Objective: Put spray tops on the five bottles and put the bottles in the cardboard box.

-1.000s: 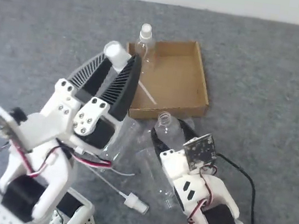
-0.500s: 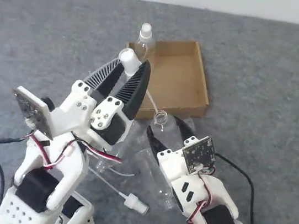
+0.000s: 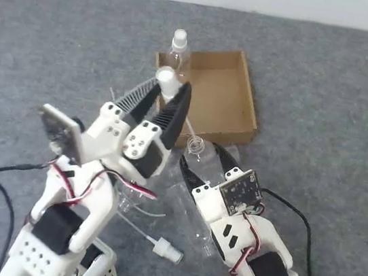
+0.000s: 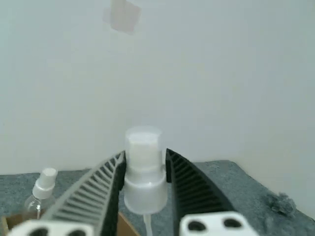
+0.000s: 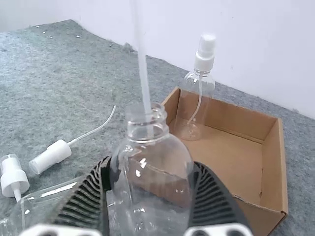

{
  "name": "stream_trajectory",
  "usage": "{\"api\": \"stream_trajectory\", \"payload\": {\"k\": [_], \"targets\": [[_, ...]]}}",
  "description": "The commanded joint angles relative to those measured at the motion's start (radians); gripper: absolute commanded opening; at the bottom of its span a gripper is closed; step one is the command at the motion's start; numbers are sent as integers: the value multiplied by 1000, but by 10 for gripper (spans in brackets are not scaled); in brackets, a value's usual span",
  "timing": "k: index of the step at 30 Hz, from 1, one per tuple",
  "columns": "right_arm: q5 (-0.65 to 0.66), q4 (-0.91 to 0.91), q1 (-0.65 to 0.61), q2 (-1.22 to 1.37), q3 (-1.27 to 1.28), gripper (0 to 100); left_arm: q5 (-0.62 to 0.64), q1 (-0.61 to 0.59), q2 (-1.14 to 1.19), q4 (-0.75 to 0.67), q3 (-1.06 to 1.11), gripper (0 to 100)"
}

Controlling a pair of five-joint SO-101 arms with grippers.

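1. Clear plastic was what my right claw [image 3: 201, 160] had hold of. Its fingers were closed around the belly of an open bottle [image 5: 150, 162], which stood upright just in front of the cardboard box [image 3: 248, 95].
2. My left claw [image 3: 166, 93] was pinched narrow on a white spray top [image 4: 143, 169], held higher than that bottle and off to one side. The dip tube [image 5: 140, 64] slanted down and, as far as I could judge, its end was already inside the neck.
3. One capped bottle [image 3: 178, 51] stood in a far corner of the box. Uncapped bottles [image 3: 179, 196] lay on the grey table [image 3: 329, 83] between the arms, with a loose spray top [image 3: 167, 249] near them (so I counted one of five as done).
4. For this step I reckoned the top should come squarely over the neck before going down, so the thin tube would slide in and not bow or spring out.
5. I judged the right claw should grip firmly without squashing the soft wall, and hold the bottle plumb. The cap would then need seating level; whether it screws or presses home I couldn't tell.
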Motion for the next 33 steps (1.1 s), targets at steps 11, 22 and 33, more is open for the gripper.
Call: {"api": "stream_trajectory", "payload": {"k": [11,22,33], "targets": [[18,-31,18,-21,-37,7,-103,121,-17,31,16,12],[18,-191,19,-21,-32,7,-98,104,-18,115,27,12],[120,-263,5,-21,-32,7,-104,110,-18,163,47,12]]}}
